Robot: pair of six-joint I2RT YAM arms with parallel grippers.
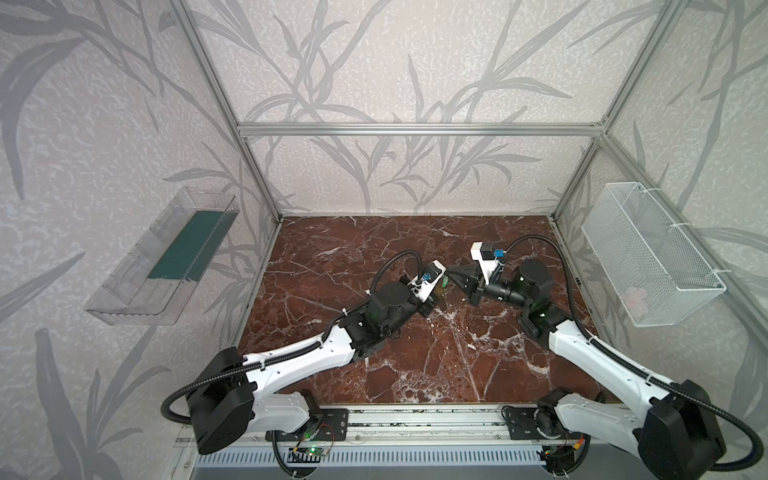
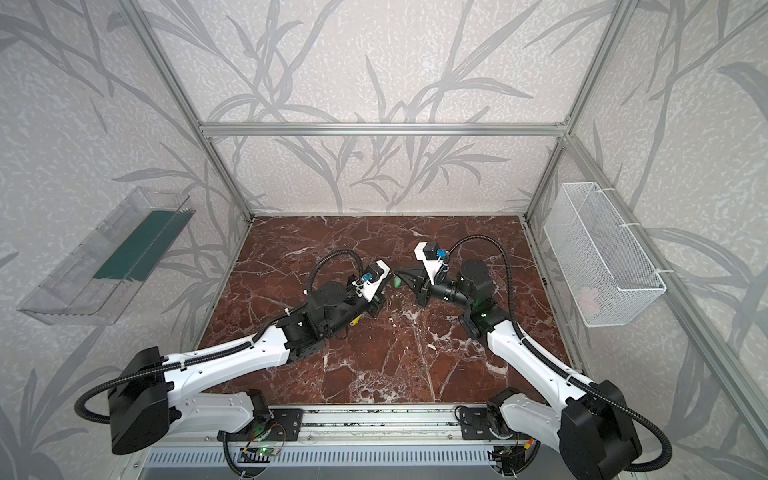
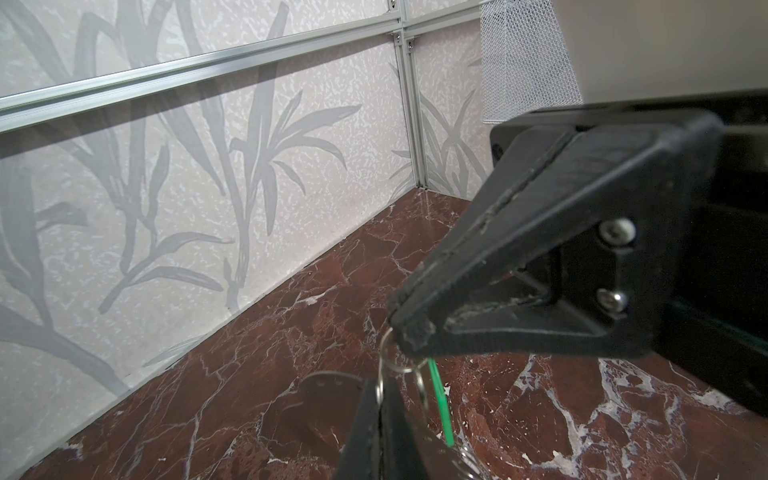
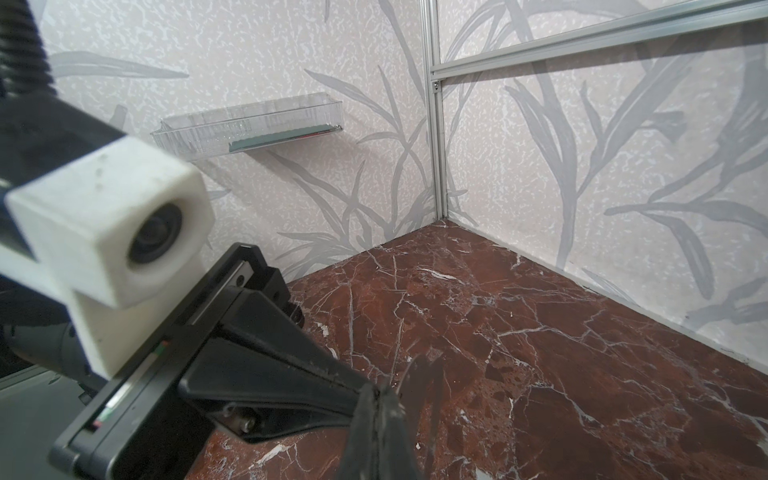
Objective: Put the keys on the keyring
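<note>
The left gripper (image 3: 379,401) is pressed fully closed, its black fingers (image 3: 361,419) pinching a thin wire loop of the keyring (image 3: 381,365) that rises out of their tips. The right gripper (image 3: 400,329) is closed too, its pointed tip nipping the top of that wire. The two tips stand almost touching, with the ring strung between them above the marble table (image 3: 257,374). Just beside this loop a second small curve of wire shows. The green key (image 3: 441,405) hangs there edge-on, a thin bright strip next to the left fingers, but I cannot tell how the two loops join. In both top views it reads as a green spot between the two tips, near the middle of the table. In a top view the yellow key (image 2: 354,320) lies on the marble, half tucked under the left arm's wrist, near the grippers but apart from them. Farther out, a clear plastic shelf (image 1: 124,299) hangs on the left wall and a white mesh basket (image 1: 665,266) on the right wall.
</note>
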